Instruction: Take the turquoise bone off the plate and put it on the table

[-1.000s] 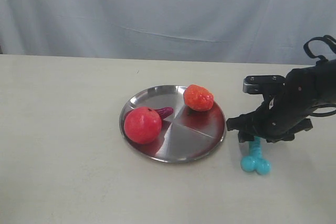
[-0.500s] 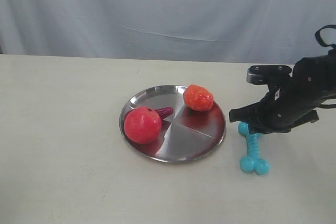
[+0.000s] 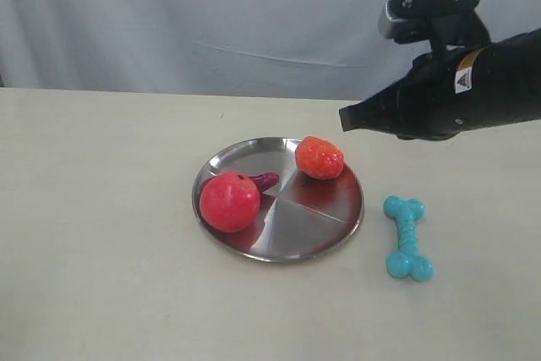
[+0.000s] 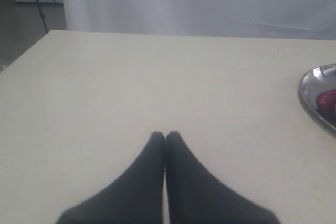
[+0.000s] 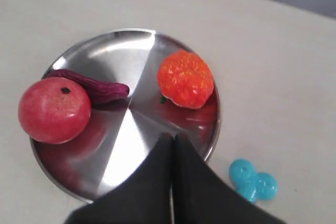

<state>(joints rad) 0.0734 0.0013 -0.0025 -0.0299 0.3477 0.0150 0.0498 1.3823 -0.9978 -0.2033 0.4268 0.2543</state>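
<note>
Turquoise rubber dog-bone toy is lying on the matte beige table, just beside the round shiny steel plate but not touching it. Your right jaws are hanging above them, pressed together and holding nothing. Your left jaws are likewise pinched together, hovering over the table well apart from the bone.

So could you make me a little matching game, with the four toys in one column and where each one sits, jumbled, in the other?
Sides as in the exterior view.
1 turquoise bone
2 red round toy
3 orange toy
4 purple toy

A on the plate, far right part
B on the table, right of the plate
C on the plate, partly behind the red round toy
D on the plate, left part

Pairs: 1-B, 2-D, 3-A, 4-C
</note>
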